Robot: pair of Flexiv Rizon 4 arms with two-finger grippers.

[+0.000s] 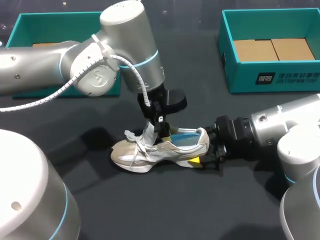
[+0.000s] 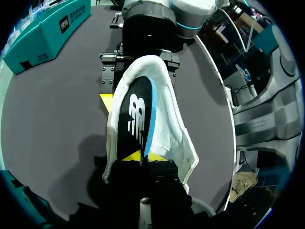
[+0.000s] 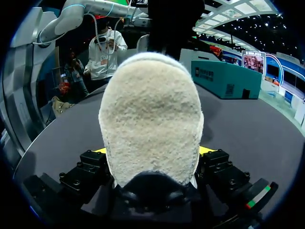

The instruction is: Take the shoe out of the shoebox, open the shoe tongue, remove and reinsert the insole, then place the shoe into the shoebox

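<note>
1. Shoe (image 1: 160, 150) is out on the bench (image 1: 150, 210), well apart from the shoebox (image 1: 280, 77)
2. Right hand (image 1: 205, 150) clamps its heel end from both sides
3. Left hand (image 2: 144, 156) pinches the insole (image 2: 136, 119) at the opening, so we're on the insole step
4. Next needs a firm brace and a lengthwise slide

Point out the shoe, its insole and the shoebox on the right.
shoe (image 1: 165, 150): head view, on the side of its upper.
insole (image 2: 136, 119): left wrist view, on its black top face.
right shoebox (image 1: 242, 77): head view, on its teal front wall.
</note>
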